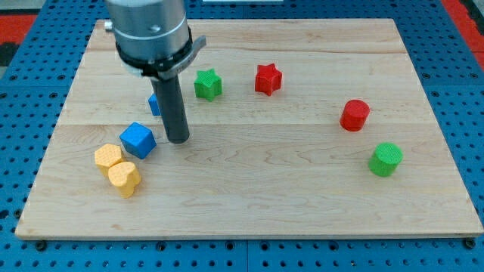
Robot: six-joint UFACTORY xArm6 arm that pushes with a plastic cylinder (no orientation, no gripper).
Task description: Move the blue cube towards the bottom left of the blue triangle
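Note:
The blue cube sits on the wooden board at the view's left. My tip rests on the board just right of the cube, a small gap apart. The blue triangle is mostly hidden behind the rod; only a blue sliver shows, above and slightly right of the cube.
A yellow hexagon block and a yellow heart block lie just below-left of the cube. A green star and red star sit near the top. A red cylinder and green cylinder sit right.

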